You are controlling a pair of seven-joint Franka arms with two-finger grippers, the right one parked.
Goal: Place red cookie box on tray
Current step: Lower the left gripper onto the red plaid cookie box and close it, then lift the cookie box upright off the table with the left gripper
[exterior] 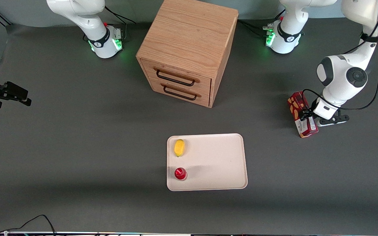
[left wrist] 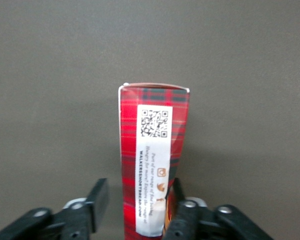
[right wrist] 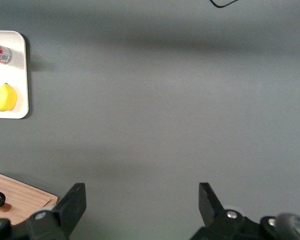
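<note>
1. The red cookie box [left wrist: 152, 160] looks like printed cardboard with a slight sheen; its white label panel is matt paper.
2. The tray [exterior: 215, 164] looks like smooth cream-white plastic with a dull finish.
3. The counter [exterior: 77, 147] is a dark grey, matt surface, even and unpatterned.
4. The drawer cabinet [exterior: 189, 42] is light wood with visible grain; its handles look like dark metal.
5. The gripper [exterior: 308, 115], beside the box, has black matt jaws set around it; one touches the box, the other stands apart.

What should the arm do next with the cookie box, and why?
Probably close the fingers. The gripper straddles the red cookie box: one finger touches it, the other stands apart. The box lies on the table, toward the working arm's end, away from the tray.
</note>
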